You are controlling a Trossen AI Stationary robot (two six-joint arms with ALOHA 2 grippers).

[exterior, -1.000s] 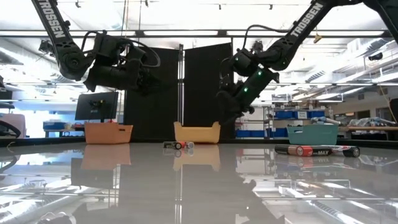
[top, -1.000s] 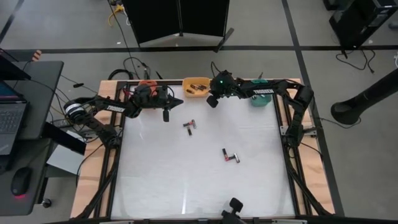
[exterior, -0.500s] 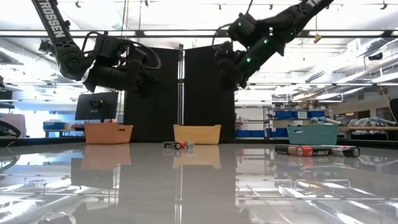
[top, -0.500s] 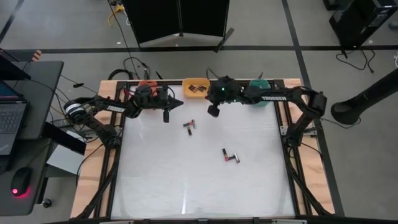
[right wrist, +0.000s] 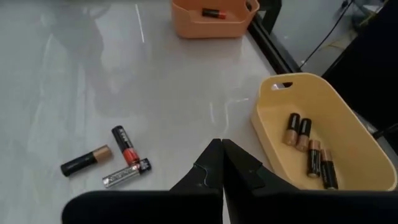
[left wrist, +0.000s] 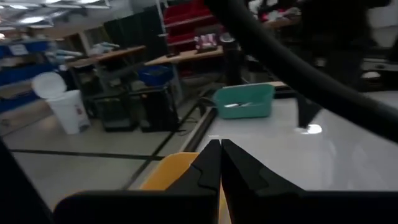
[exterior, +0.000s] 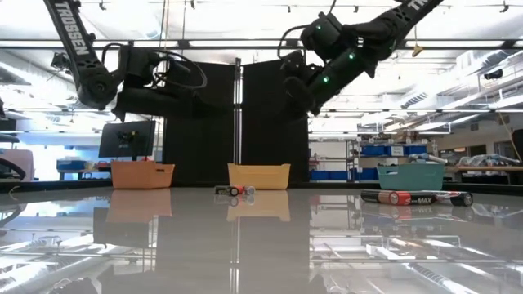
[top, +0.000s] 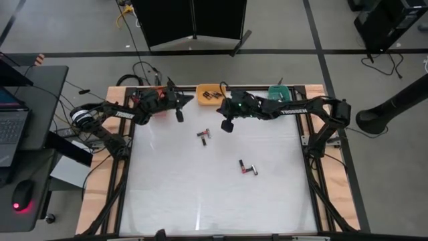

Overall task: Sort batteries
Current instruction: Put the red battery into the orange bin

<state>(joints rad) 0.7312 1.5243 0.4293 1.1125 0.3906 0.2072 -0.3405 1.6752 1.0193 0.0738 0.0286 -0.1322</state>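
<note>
Three batteries [top: 204,135] lie together on the white table; the right wrist view shows them as one black and gold [right wrist: 85,160], one red and black [right wrist: 124,144] and one silvery [right wrist: 126,174]. Two more batteries [top: 247,167] lie nearer the table's middle. The yellow bin [right wrist: 354,134] holds several batteries [right wrist: 308,149], and the orange bin [right wrist: 186,22] holds one battery [right wrist: 211,12]. My right gripper [top: 226,123] hangs high over the table between the three batteries and the yellow bin, shut and holding nothing [right wrist: 222,146]. My left gripper [top: 182,110] hovers by the yellow bin's left end, shut and holding nothing [left wrist: 219,149].
Three bins stand along the far edge: orange [top: 158,89], mostly under the left arm, yellow [top: 210,94], and teal [top: 279,92], partly under the right arm. The near half of the table [top: 214,201] is open. In the low view both arms hang well above the tabletop [exterior: 261,237].
My right gripper has come away from the yellow bin, rising and moving a little toward the near edge, its arm swinging leftward. My left gripper has shifted slightly toward the far edge and tipped up closer to level. The batteries on the table have stayed put.
</note>
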